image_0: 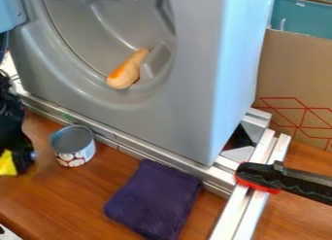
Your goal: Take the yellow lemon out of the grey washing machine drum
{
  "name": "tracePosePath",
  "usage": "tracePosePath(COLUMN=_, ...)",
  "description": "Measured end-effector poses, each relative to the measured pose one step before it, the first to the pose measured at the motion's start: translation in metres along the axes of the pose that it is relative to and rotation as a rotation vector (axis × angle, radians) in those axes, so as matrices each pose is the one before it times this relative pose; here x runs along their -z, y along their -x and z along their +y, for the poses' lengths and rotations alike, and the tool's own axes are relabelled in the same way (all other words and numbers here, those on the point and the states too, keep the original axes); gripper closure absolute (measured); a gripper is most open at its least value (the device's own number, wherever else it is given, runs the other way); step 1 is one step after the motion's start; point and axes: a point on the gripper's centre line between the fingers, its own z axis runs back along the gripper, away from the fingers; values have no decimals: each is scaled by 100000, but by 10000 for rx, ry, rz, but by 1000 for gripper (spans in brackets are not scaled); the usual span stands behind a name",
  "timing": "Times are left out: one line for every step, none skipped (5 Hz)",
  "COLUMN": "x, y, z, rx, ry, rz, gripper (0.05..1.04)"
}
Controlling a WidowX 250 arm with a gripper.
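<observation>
Hanging pincer (18, 159) near tin can (76, 152).

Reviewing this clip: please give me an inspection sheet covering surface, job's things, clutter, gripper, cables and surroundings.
Surface: brown wood-look table.
Job's things: can upright at left; folded purple cloth flat in front of the metal rails; orange-and-beige item resting inside the round recess of the grey housing.
Clutter: black-and-red clamp lying across the rails at right.
Gripper: black hardware at the left edge may be part of it; state cannot be told.
Cables: thin dark strands at the left edge, apparently cables.
Surroundings: cardboard behind, right; teal surface beyond.
</observation>
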Motion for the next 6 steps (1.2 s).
tracePosePath(x=-718, y=134, z=82, rx=3, ry=-50, rz=26, gripper=82)
tracePosePath(x=-2282, y=544, z=715, rx=115, ry=68, rz=105, gripper=82)
tracePosePath(x=-4921, y=411, z=-713, rx=760, ry=301, rz=-581, gripper=83)
tracePosePath(x=-5928, y=645, z=-1752, rx=317, ry=-350, rz=-764, gripper=82)
tracePosePath(x=-1891, y=258, z=-3181, rx=48, ry=373, rz=416, gripper=82)
tracePosePath(x=390, y=933, z=-2282, rx=54, ry=545, rz=732, gripper=82)
